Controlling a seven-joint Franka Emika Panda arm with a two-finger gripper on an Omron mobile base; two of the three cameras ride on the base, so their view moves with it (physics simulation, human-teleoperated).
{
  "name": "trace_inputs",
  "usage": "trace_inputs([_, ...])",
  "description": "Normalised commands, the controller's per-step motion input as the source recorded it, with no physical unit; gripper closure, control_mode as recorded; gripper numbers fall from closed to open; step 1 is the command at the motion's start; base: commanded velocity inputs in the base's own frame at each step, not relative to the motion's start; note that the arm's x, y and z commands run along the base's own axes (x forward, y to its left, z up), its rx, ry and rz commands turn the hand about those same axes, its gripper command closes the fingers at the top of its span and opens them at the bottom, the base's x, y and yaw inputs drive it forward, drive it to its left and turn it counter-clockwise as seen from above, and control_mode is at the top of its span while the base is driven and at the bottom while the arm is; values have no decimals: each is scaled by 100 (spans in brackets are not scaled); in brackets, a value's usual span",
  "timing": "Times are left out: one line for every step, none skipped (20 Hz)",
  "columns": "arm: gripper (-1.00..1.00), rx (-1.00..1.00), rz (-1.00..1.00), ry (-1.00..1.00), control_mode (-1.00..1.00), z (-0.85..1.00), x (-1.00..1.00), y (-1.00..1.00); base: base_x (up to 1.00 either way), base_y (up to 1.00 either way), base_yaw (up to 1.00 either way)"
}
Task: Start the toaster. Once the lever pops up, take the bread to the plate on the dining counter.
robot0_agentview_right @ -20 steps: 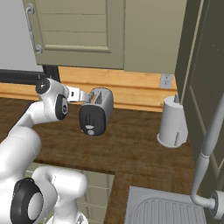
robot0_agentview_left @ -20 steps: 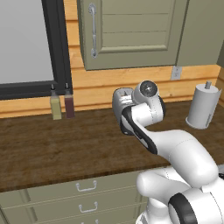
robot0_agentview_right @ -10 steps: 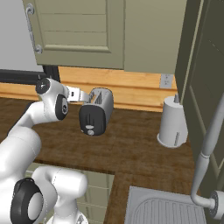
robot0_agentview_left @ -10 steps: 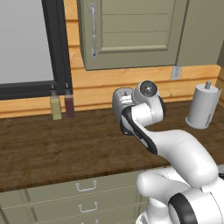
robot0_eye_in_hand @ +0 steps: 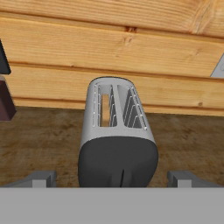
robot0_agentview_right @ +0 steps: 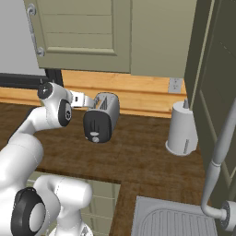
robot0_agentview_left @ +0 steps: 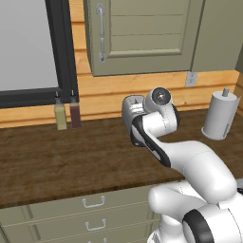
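We stood the toaster (robot0_eye_in_hand: pixel 117 140) on the table (robot0_agentview_right: pixel 147 152) near the wooden back wall, the bread (robot0_eye_in_hand: pixel 105 110) in its left slot, and held our jaws spread wide, straddling its black end face, presumably waiting for the lever to pop up.

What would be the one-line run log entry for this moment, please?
phase: wait at toaster | pincer: open, facing black end face | bread: in left slot | lever: pressed down

Lighting: even, flat, bright on my feeds; source direction unclear. Shadows: soft patch under the toaster (robot0_agentview_right: pixel 102 118), perhaps. Glare: slight sheen on its shell. Focus: sharp throughout.
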Motion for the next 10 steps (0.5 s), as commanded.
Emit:
trace_inputs([-100,0,0,0,-100,0,0,0,0,0,0])
trace_inputs([-100,0,0,0,-100,0,0,0,0,0,0])
trace_inputs([-100,0,0,0,-100,0,0,0,0,0,0])
trace_inputs([-100,0,0,0,-100,0,0,0,0,0,0])
trace_inputs([-100,0,0,0,-100,0,0,0,0,0,0])
trace_inputs([-100,0,0,0,-100,0,0,0,0,0,0])
trace_inputs([-100,0,0,0,-100,0,0,0,0,0,0])
trace_inputs([-100,0,0,0,-100,0,0,0,0,0,0])
trace_inputs([-100,0,0,0,-100,0,0,0,0,0,0])
trace_inputs([-100,0,0,0,-100,0,0,0,0,0,0])
